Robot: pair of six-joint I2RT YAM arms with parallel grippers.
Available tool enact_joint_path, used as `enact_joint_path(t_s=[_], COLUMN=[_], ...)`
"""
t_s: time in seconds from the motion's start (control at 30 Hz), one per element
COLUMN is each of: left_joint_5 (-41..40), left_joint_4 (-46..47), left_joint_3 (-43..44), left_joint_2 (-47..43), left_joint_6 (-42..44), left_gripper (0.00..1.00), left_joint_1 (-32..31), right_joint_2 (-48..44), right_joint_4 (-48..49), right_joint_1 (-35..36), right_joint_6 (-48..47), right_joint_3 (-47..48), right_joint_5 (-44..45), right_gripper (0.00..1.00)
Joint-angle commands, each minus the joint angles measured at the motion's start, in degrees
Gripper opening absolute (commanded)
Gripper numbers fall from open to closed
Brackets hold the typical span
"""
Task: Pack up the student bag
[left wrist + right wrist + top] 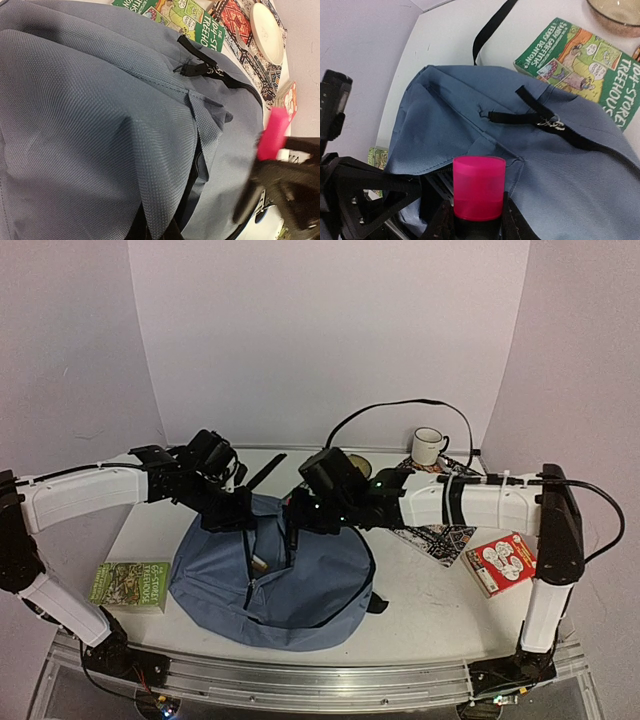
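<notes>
Right fingers (514,227), pink tube (478,187), bag (470,125) edge

1. The pink cylinder (479,185) has its lower end hidden between the fingers of the right gripper (478,224). What it is cannot be told, and in the left wrist view it is a blur.
2. The left gripper (238,508) has its fingertips buried in the cloth of the student bag (300,590).
3. The bag's zip opening shows a light tan item.
4. The green Treehouse book (580,65), toward the worktop's far edge, is cut by the right wrist view's right edge.
5. The bowl (615,12) is cut by that view's top edge.
6. The patterned mat (440,540) lies partly under the right forearm.
</notes>
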Motion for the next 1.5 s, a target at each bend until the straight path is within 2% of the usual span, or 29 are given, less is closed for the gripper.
enact_joint_path(t_s=[0.0,0.3,0.5,0.73,1.2,1.3,1.47], left_joint_5=[1.98,3.38,2.89,2.97,5.12,4.98,4.48], left_joint_4=[5.39,8.44,9.52,9.80,10.37,10.58,10.77], left_joint_3=[3.18,3.82,3.98,3.40,1.10,0.83,1.60], left_joint_2=[-0.18,1.09,0.82,0.30,-1.50,-1.68,-1.13], left_joint_6=[-1.43,-3.18,-3.98,-4.33,-5.06,-5.07,-4.75], left_gripper=[0.00,0.00,0.00,0.00,0.00,0.00,0.00], left_joint_1=[-0.29,-0.28,-0.28,-0.26,-0.44,-0.46,-0.46], right_joint_2=[2.96,5.57,7.83,7.33,7.58,7.83,9.07], right_joint_4=[3.74,6.77,6.82,6.73,5.15,5.15,5.15], right_joint_1=[2.25,4.41,5.24,5.28,4.98,4.74,4.71], right_joint_6=[2.88,5.19,5.87,8.43,15.57,14.23,11.39], right_joint_3=[3.14,2.40,2.54,-1.23,0.00,1.22,3.22], right_joint_5=[-1.40,-2.16,-3.60,1.43,9.25,8.81,4.65], right_gripper=[0.01,0.02,0.07,0.13,0.17,0.20,0.33])
